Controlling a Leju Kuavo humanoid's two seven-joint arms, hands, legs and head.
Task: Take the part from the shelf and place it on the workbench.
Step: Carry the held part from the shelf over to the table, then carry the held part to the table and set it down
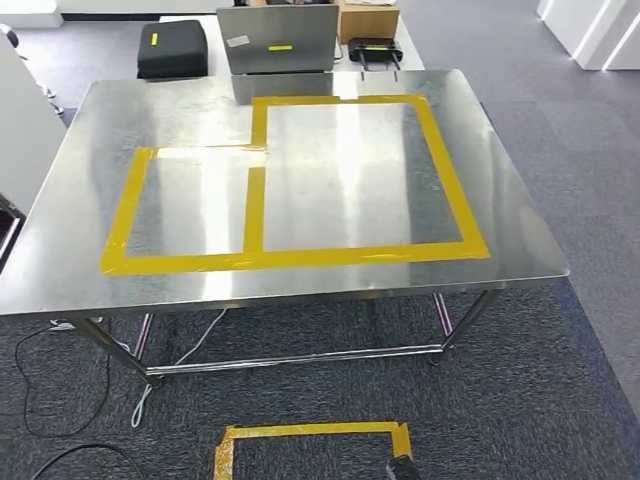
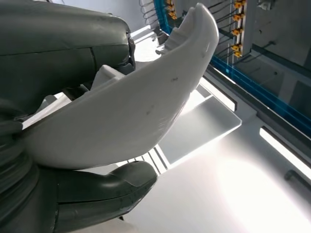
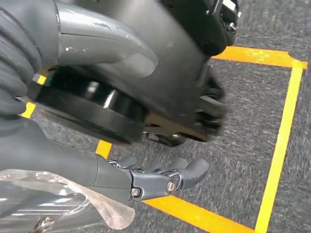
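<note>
- Left hand (image 2: 55,145): closed around a white curved plastic part (image 2: 124,107). The thick grey thumb (image 2: 110,191) lies along one side of the part, darker fingers (image 2: 73,58) along the other; the part is pinched between them.
- White curved plastic part: long, smooth, bowed like a shell, with a few small dark scuffs on its face. One end sits deep in the left hand; the other end sticks well out past the fingertips, free of any surface.
- Beyond the part, left wrist view: bright white panels and a blue-edged rack (image 2: 256,92) with rows of small yellow-orange clips (image 2: 238,26). Strong glare; detail washed out.
- Right hand (image 3: 161,179): holds nothing. Fingers extended, slightly apart, only gently curved, hanging above the carpet.
- Under the right hand: grey carpet (image 3: 242,145) with a yellow tape rectangle (image 3: 278,145) marked on it. Motion blur in this view.
- Head view: steel workbench (image 1: 75,260) directly ahead, top marked with yellow tape outlines (image 1: 256,200), one smaller box beside a larger one. The part is not on the workbench.
- At the far edge of the bench: an open laptop (image 1: 278,40), a black case (image 1: 172,48), a black router (image 1: 375,48).
- Cables (image 1: 45,390) trail on the floor below the bench.
</note>
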